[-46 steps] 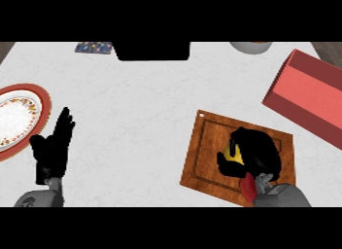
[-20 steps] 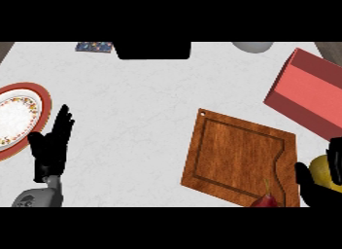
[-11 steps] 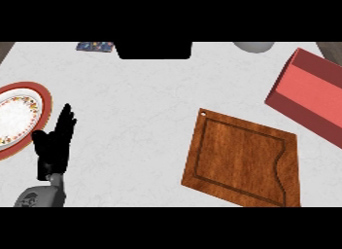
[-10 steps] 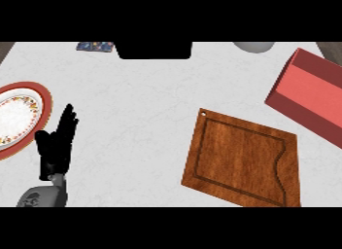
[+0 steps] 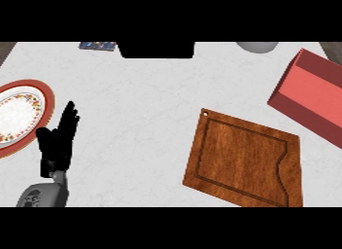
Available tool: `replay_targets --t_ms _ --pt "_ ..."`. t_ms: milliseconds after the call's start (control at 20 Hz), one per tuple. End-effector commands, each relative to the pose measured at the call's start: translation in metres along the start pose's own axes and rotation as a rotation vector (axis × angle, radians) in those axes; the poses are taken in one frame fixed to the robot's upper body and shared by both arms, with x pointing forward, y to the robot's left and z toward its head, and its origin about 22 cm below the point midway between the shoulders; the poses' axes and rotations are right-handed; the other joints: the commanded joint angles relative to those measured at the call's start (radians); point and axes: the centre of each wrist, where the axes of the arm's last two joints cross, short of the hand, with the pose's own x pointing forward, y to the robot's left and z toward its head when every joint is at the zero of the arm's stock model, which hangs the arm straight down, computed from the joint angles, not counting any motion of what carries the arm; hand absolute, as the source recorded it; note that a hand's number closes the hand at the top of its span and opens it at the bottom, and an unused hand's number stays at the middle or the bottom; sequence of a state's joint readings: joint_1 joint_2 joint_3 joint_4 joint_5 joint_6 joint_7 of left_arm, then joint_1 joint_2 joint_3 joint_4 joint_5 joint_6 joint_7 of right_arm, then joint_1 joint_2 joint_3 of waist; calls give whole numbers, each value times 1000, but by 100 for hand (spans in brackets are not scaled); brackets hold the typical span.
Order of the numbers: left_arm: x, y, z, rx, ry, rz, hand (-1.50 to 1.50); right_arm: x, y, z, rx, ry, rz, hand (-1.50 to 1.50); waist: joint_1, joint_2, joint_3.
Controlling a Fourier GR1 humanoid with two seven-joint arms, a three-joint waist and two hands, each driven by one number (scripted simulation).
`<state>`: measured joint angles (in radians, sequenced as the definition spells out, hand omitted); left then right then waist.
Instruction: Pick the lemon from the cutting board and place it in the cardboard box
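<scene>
Only left hand [image 5: 58,141] visible: fingers straight, open, holding nothing, beside plate [image 5: 16,116]; cutting board [image 5: 246,158] bare.

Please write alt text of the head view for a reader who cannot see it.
A bare wooden cutting board lies on a white counter, with a red box at the right edge. The left hand rests open beside a patterned plate; no lemon or right hand shows.

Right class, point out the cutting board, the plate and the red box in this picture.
cutting board [image 5: 246,163], head view, middle of its wooden face
plate [image 5: 13,113], head view, its white centre
red box [image 5: 318,97], head view, its long side wall
</scene>
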<state>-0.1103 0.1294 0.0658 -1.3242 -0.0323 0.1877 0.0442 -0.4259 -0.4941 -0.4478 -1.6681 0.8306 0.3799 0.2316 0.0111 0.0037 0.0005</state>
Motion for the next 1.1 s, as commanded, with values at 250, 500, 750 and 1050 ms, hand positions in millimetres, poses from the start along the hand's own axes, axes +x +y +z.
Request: replay_targets --t_ms 250,500,750,1050 --pt "-4 1 -3 7 -2 2 0 -54 60 -48 13 29 107 150 5 2 0" --pt "9 6 -13 -22 -6 17 0 -85 69 -71 107 159 -86 -150 14 6 1" --pt "5 -5 9 -20 -12 -16 0 -95 84 -75 91 99 -274 -150 18 2 2" --pt "-5 -1 5 -15 5 -3 0 -107 75 -76 -7 -25 -606 -150 10 1 2"
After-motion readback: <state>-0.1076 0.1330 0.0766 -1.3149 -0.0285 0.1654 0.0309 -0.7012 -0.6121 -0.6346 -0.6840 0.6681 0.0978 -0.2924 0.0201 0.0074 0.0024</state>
